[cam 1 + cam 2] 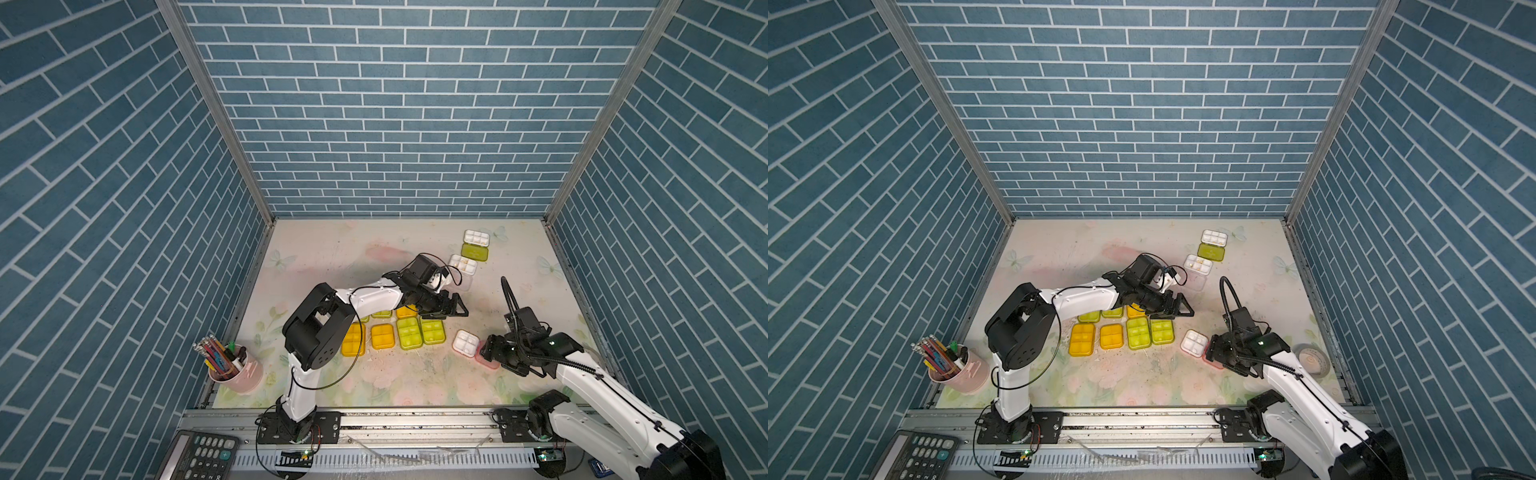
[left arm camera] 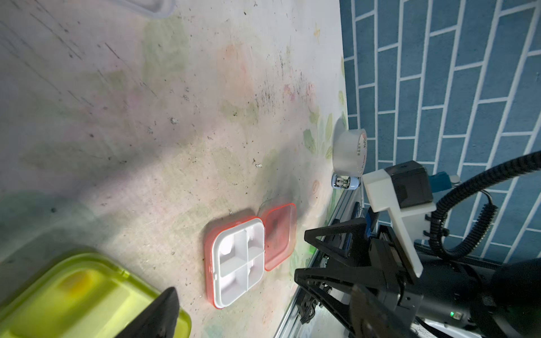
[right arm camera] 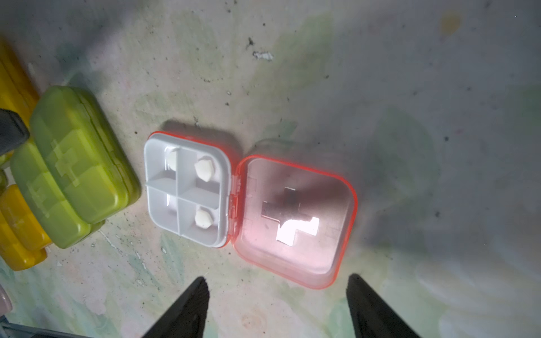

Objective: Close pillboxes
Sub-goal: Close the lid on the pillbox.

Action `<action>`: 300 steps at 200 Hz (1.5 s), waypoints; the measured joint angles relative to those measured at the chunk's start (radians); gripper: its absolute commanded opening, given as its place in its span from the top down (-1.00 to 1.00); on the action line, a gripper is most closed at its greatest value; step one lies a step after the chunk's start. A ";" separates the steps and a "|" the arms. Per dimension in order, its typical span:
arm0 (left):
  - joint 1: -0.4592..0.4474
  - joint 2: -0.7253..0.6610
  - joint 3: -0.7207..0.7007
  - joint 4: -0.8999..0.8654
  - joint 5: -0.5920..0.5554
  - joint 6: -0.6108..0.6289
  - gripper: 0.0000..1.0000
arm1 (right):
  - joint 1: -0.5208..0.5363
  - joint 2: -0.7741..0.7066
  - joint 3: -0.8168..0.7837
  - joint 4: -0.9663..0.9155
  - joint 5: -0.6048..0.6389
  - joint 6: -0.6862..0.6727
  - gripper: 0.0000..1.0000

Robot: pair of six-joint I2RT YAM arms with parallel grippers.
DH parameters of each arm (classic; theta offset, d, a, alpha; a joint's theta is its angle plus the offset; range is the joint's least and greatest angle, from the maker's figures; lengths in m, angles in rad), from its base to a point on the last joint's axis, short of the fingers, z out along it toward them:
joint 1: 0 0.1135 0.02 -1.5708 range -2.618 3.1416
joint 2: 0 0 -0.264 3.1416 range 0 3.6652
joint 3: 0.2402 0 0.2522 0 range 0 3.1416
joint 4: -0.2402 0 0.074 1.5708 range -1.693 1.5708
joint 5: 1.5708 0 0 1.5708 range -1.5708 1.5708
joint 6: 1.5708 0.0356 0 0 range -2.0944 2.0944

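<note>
A pink pillbox lies open at the front right, its white tray (image 3: 187, 190) holding pills and its lid (image 3: 295, 222) flat on the mat. My right gripper (image 3: 278, 279) hovers open just in front of that lid (image 1: 486, 358), holding nothing. My left gripper (image 1: 459, 309) is open and empty over the far right corner of a cluster of shut yellow (image 1: 382, 336) and green pillboxes (image 1: 409, 332); the arm hides part of the cluster. Further back, a green-lidded pillbox (image 1: 474, 252) and a clear pillbox (image 1: 462, 264) lie open.
A pink cup of pencils (image 1: 237, 370) stands at the front left, with a calculator (image 1: 199, 453) on the rail below it. A tape roll (image 1: 1312, 359) sits by the right wall. Blue brick walls close in three sides.
</note>
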 measured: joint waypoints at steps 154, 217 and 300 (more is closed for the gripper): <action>-0.069 0.080 0.043 -0.012 0.026 0.030 -0.85 | -0.050 -0.073 -0.104 0.039 0.005 0.024 -0.64; -0.074 0.085 0.044 -0.012 0.026 0.029 -0.85 | -0.077 -0.076 -0.138 0.148 -0.055 0.060 -0.64; -0.086 0.119 0.052 -0.027 0.027 0.029 -0.85 | -0.095 -0.112 -0.166 0.198 -0.095 0.101 -0.64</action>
